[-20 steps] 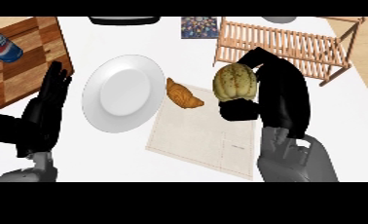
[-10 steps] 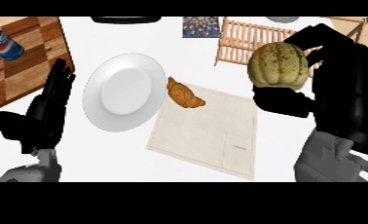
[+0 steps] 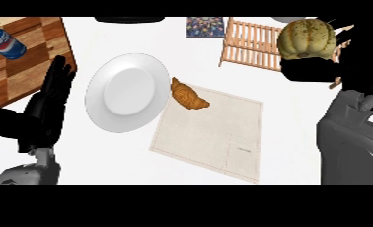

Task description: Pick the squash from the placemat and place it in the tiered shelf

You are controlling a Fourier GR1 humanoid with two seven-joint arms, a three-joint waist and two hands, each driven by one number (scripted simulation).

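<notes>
Head view | step: we carry squash in curled right robot hand over tiered shelf | next: lower, release | left robot hand open, empty.

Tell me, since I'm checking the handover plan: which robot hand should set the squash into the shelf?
The right robot hand. It already holds the round yellow-green squash over the slatted wooden tiered shelf. The left robot hand rests open far across the counter, beside the white round plate.

White plate, croissant, can
</notes>
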